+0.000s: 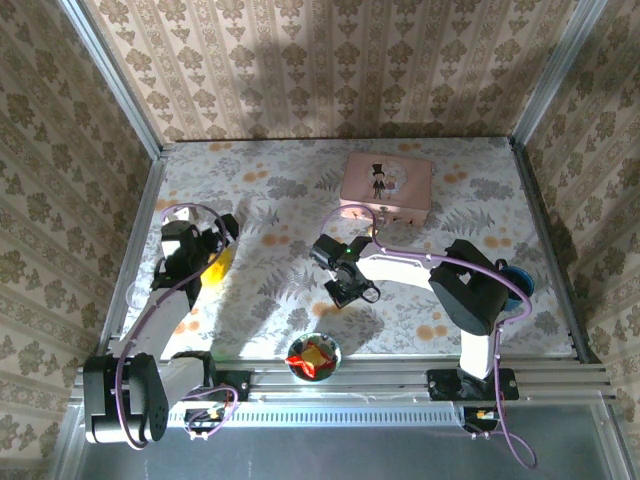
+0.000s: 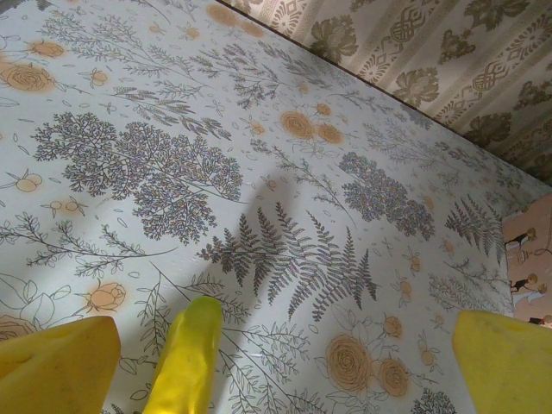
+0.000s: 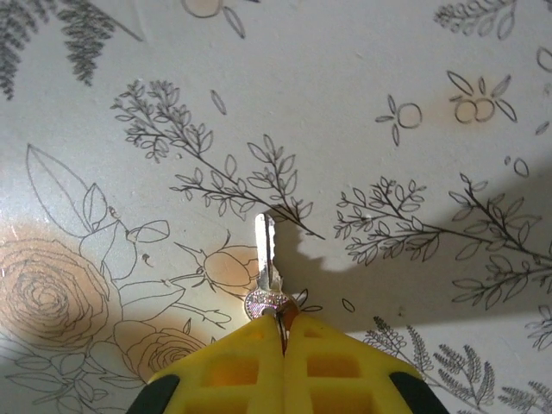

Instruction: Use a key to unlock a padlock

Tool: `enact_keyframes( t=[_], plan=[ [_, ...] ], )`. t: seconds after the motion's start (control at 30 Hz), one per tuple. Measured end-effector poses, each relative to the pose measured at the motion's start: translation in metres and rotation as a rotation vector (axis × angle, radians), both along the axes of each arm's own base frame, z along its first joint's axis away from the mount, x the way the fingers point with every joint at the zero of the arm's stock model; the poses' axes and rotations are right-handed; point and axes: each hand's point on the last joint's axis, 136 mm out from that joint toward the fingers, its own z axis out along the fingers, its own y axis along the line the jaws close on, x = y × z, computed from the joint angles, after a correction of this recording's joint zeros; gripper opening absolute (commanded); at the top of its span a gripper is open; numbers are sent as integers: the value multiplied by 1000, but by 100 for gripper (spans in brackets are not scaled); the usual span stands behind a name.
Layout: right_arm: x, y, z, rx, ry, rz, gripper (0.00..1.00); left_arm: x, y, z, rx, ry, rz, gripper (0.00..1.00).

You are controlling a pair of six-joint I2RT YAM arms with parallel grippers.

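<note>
We are pressing the right jaws together on the key (image 3: 267, 259), the two yellow fingers (image 3: 233, 366) meeting with only a thin seam between them. They are pinching the key by its rounded silvery head. The slim blade is sticking straight out beyond the fingertips, over the flower-printed surface (image 3: 388, 103). We cannot tell whether the blade's tip is touching the surface or hanging just above it; its shadow is falling close beside it. In the top view we are holding these jaws low near the middle of the surface, in front of the pink tin box (image 1: 388, 185) and apart from it.

We are holding the left jaws spread wide, one yellow finger (image 2: 52, 362) in the lower left corner of the left wrist view and the other in the lower right, gripping nothing. A yellow banana-like toy (image 2: 185, 358) is lying between them, nearer the left-hand finger and apart from both.
</note>
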Motion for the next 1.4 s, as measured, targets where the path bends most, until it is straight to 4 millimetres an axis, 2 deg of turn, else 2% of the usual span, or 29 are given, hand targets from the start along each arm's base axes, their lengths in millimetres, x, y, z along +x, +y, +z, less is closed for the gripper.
enact_keyframes(
  t=[0.2,0.4,0.57,0.77,0.87,1.03,1.13,1.2,1.3,1.4],
  plan=[
    [1,-2,2,-5,-15,11,0,-2,0,-4,-8,28,0,100],
    [7,-3,19,10,-66,22,0,-4,0,-4,-44,60,4,100],
    [11,-2,36,36,-111,32,0,-7,-4,3,-71,57,-9,100],
    [18,0,47,81,-108,3,0,-7,-13,18,-99,3,-64,100],
    [25,3,60,158,-83,-51,0,-4,-22,29,-111,-69,-123,100],
    [38,0,100,367,-25,-200,0,-5,-37,36,-98,-172,-214,100],
    [51,-5,131,537,-11,-303,0,-6,-58,43,-50,-244,-303,100],
    [59,-10,151,651,-6,-363,0,-8,-82,49,-8,-298,-390,100],
    [63,-16,170,763,13,-426,0,-16,-121,54,59,-375,-536,100],
    [64,-17,181,851,47,-473,0,-26,-155,53,131,-452,-667,98]
  ],
)
